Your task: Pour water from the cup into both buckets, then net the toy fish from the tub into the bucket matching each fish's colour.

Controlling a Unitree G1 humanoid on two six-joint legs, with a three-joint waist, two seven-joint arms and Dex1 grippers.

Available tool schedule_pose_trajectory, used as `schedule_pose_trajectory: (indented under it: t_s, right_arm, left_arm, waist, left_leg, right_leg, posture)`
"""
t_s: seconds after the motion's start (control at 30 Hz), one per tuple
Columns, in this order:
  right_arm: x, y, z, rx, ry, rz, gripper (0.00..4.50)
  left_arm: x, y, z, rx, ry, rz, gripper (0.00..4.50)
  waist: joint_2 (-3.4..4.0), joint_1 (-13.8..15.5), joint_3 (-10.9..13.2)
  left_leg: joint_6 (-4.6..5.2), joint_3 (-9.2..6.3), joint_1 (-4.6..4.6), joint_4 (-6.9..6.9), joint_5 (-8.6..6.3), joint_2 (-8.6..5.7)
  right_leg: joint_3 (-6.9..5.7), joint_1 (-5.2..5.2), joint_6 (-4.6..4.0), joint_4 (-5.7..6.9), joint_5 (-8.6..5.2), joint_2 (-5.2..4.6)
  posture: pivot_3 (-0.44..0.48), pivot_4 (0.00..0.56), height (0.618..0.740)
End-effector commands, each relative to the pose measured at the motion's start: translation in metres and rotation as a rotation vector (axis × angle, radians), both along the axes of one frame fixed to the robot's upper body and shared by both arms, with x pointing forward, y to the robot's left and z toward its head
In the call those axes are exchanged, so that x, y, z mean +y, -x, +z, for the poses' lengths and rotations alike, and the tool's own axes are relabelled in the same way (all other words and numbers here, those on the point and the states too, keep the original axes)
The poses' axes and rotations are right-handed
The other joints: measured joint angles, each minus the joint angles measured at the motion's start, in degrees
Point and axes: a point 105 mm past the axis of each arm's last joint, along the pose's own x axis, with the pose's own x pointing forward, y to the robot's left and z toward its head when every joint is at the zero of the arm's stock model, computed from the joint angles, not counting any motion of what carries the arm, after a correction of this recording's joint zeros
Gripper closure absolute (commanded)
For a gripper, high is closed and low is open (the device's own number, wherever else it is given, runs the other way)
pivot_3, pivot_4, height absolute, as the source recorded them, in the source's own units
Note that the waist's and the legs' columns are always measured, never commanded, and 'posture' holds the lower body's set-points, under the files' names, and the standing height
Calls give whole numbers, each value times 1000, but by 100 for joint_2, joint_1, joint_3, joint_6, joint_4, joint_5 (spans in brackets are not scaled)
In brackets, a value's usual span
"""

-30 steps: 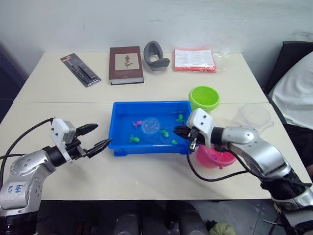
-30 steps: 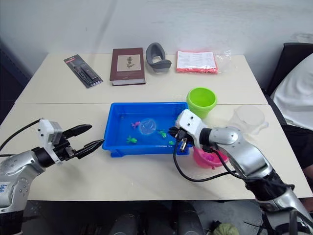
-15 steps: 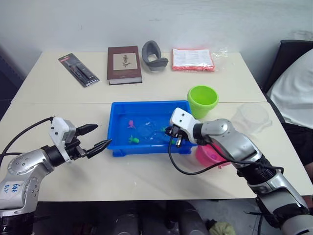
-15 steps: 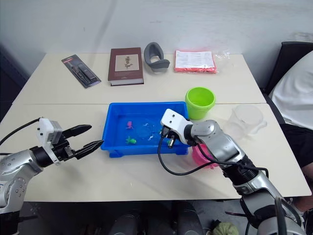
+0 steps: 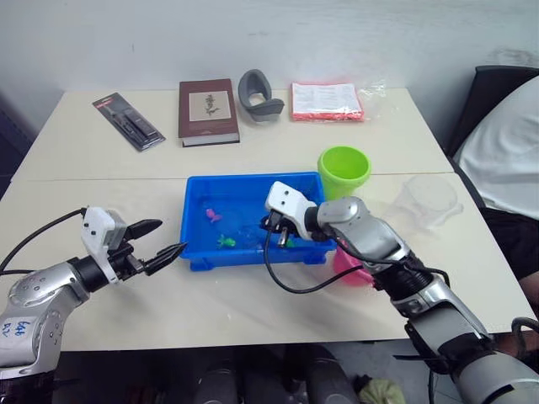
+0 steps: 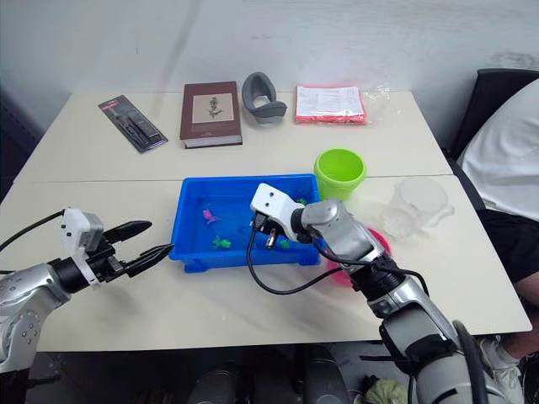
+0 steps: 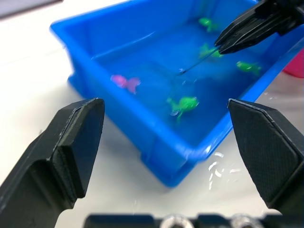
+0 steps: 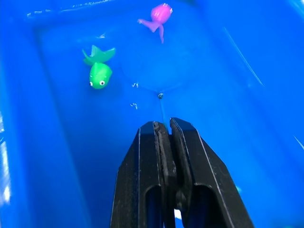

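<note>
Nearest: left gripper hovering over bare bench, black fingers spread wide apart, holding nothing, tips aimed at the near-left corner of the tub just ahead.

Next: right gripper reaching over the tub, fingers pinched together on the thin stick of the net, stick running forward from the tips down into the water. Net hoop faint under the surface just ahead of those tips. Beside the hoop, a green fish to one side and a pink fish a little further ahead, both apart from the gripper. More green fish close behind the right gripper's fingertips, toward the tub's right end.

Just behind the right forearm: pink bucket, mostly hidden by the arm, touching or nearly touching the tub's near-right corner.

Further off, beyond the right gripper and past the tub's far-right corner: green bucket, upright. Out to its right, well apart from both grippers: clear cup, upright on the bench.
</note>
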Motion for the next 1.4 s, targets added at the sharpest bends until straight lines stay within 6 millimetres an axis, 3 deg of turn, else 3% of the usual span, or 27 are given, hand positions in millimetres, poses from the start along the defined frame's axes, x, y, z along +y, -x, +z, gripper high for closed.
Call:
schedule_pose_trajectory:
  t_s: [0.03, 0.47, 0.77, 1.03, 1.23, 1.4]
  right_arm:
    - [22, 5, 20, -54, -54, 81, 4500]
    - [26, 12, 29, -99, -144, 116, 4500]
    - [23, -2, 17, -62, -65, 36, 4500]
    - [37, -18, 26, -103, -70, 6, 4500]
    - [51, -12, 27, -106, -130, 68, 4500]
    - [46, -2, 36, -90, -196, 103, 4500]
  left_arm:
    - [10, 7, 10, -35, -19, 23, 55]
    - [17, 15, 8, -50, -27, 16, 55]
    - [15, 13, 9, -63, -23, 0, 55]
    - [14, 12, 10, -66, -21, -7, 55]
    - [13, 12, 11, -69, -21, -12, 55]
    - [13, 13, 13, -73, -21, -14, 55]
  waist:
    - [0, -11, 0]
    - [-3, -78, -2]
    - [-3, -112, -2]
    - [-3, -123, -2]
    - [-3, -153, -3]
    - [-3, -157, -3]
  left_leg:
    - [0, 0, -1, 0, 0, 0]
    - [-13, 0, -58, 4, 6, 3]
    - [-11, 1, -57, 4, 7, 3]
    - [-11, 2, -58, 4, 7, 3]
    - [-10, 5, -58, 4, 7, 3]
    - [-17, 5, -58, 3, 10, 14]
  right_leg:
    - [0, -3, 0, 1, 0, 0]
    - [0, -71, -4, 16, -1, 2]
    - [2, -71, -4, 16, -1, 1]
    - [2, -73, -5, 18, 0, 1]
    - [5, -73, -5, 17, 0, 2]
    - [4, -74, -5, 18, 0, 12]
  posture:
    - [0, 150, 740]
    - [0, 150, 740]
    - [0, 150, 740]
    - [0, 150, 740]
    - [0, 150, 740]
    - [0, 150, 740]
